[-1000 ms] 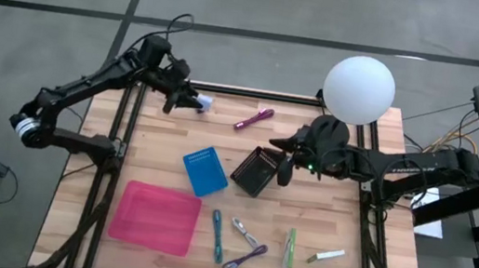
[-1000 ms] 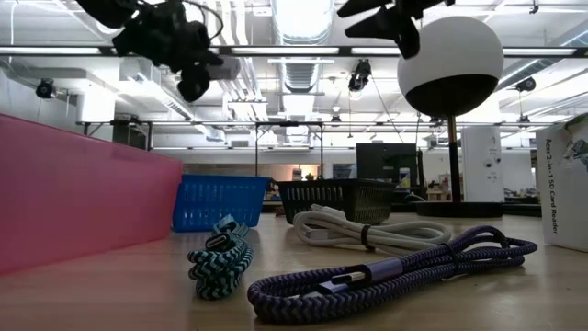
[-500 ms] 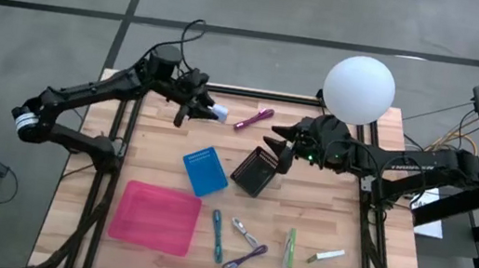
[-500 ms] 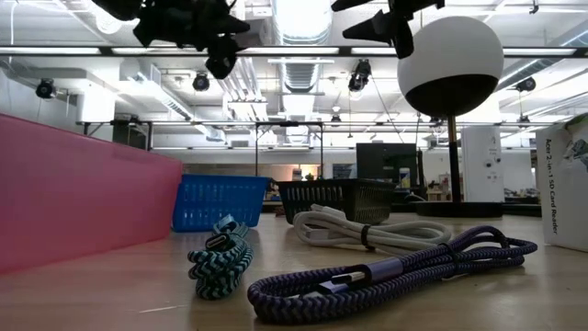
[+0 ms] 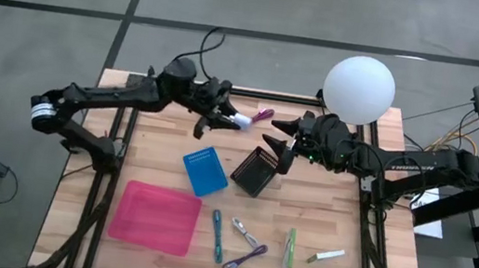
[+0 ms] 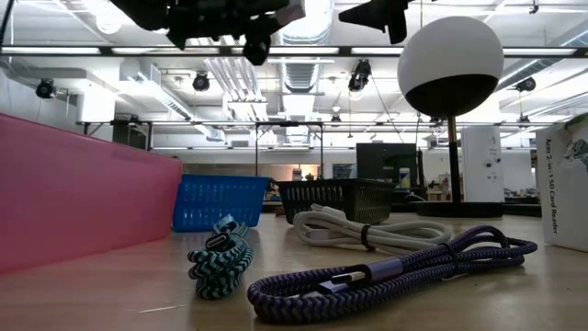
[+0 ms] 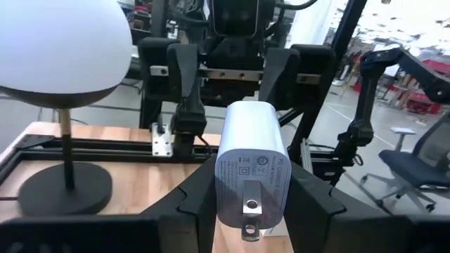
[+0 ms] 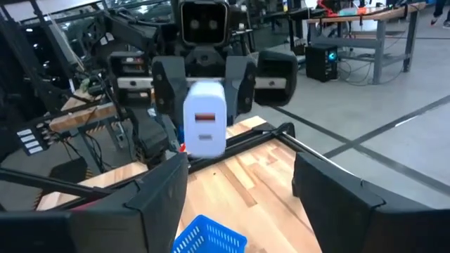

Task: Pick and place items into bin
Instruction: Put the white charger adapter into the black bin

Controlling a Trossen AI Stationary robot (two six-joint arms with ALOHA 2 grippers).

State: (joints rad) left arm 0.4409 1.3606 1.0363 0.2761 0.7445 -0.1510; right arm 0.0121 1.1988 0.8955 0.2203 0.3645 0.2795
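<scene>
My left gripper (image 5: pixel 234 121) hangs high above the table's far middle, shut on a white wall charger (image 7: pixel 251 169), which also shows as a white charger (image 8: pixel 204 126) in the right wrist view. My right gripper (image 5: pixel 278 141) stands open just to its right, pointing level at it, above the black basket (image 5: pixel 256 170). Nothing is between the right fingers (image 8: pixel 163 197). On the near part of the table lie a teal cable (image 5: pixel 218 234), a white cable (image 5: pixel 244 232), a purple cable (image 5: pixel 243 259), a green item (image 5: pixel 290 249) and a white stick (image 5: pixel 329 256). My left gripper pinches the charger's two side faces (image 7: pixel 223 184) between its two fingers, at the end that bears the metal prong. The fingers reach level toward the table's right. The charger juts out past the fingertips, lifted well clear of the table.
A blue basket (image 5: pixel 205 170) stands beside the black one, and a pink tray (image 5: pixel 155 217) lies near the front left. A second purple cable (image 5: pixel 264 115) lies at the far edge. The white globe lamp (image 5: pixel 358 90) stands at the far right, close behind my right arm.
My left gripper has carried the charger along the far edge toward the table's right, rolling somewhat, up close to my right gripper. My right gripper has tipped up from above the black basket to level and has opened wider.
</scene>
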